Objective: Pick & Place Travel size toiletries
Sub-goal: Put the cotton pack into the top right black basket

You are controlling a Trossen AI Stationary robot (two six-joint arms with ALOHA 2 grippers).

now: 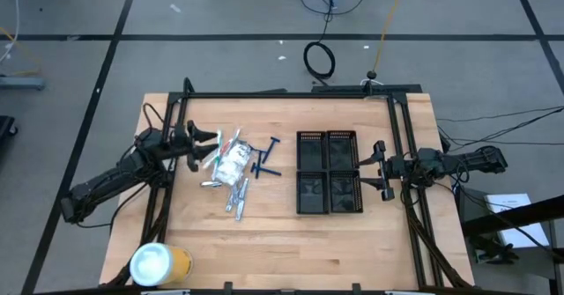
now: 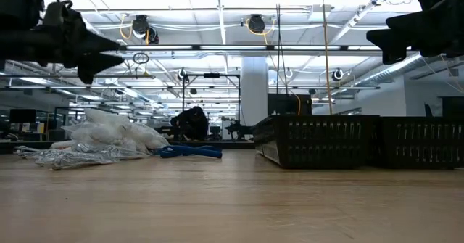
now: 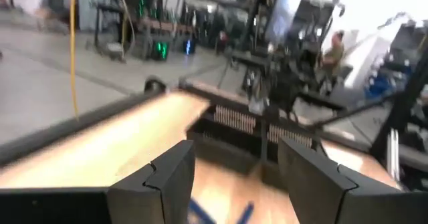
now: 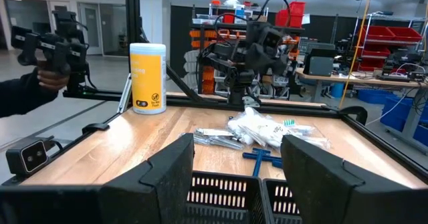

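Note:
The toiletries lie in a heap (image 1: 233,167) on the table's left half: a crinkly clear-white packet (image 4: 262,130), silvery tubes (image 1: 236,198), toothbrushes and blue T-shaped razors (image 1: 267,158). In the low view the heap (image 2: 109,145) rests on the wood with a blue razor (image 2: 190,151) beside it. My left gripper (image 1: 211,145) hovers open above the table just left of the heap, fingers pointing right; its wrist view (image 3: 234,184) is blurred. My right gripper (image 1: 377,170) hangs open at the right edge of the black trays (image 1: 328,172), fingers pointing left, also seen in the right wrist view (image 4: 237,177).
Black gridded trays (image 2: 348,140) sit right of centre, in a two-by-two block. A yellow cylinder with a white lid (image 1: 159,264) stands at the near left corner. A black frame (image 1: 291,94) rims the table. A person's hand holding a device (image 4: 47,53) shows beyond the table.

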